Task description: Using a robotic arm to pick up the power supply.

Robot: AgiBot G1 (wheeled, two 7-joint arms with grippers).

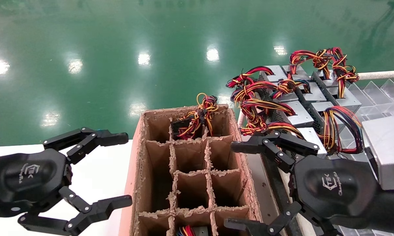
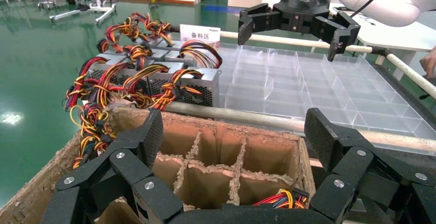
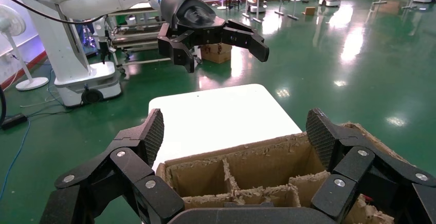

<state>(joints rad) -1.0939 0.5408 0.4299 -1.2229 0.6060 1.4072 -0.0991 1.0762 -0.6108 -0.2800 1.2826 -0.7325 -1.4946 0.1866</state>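
Both grippers, left [image 1: 126, 168] and right [image 1: 228, 185], flank the cardboard box [image 1: 190, 170], fingers spread.

A divided cardboard box [image 1: 190, 170] stands between a white table [image 1: 98, 173] and clear plastic trays [image 1: 380, 95].

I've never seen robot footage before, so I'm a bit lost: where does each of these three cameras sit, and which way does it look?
Head view: on the head, looking down at the cardboard box, both open grippers, left and right.
Left wrist view: behind the left gripper, facing the power supplies and right gripper.
Right wrist view: behind the right gripper, facing the left gripper.
All share the box.
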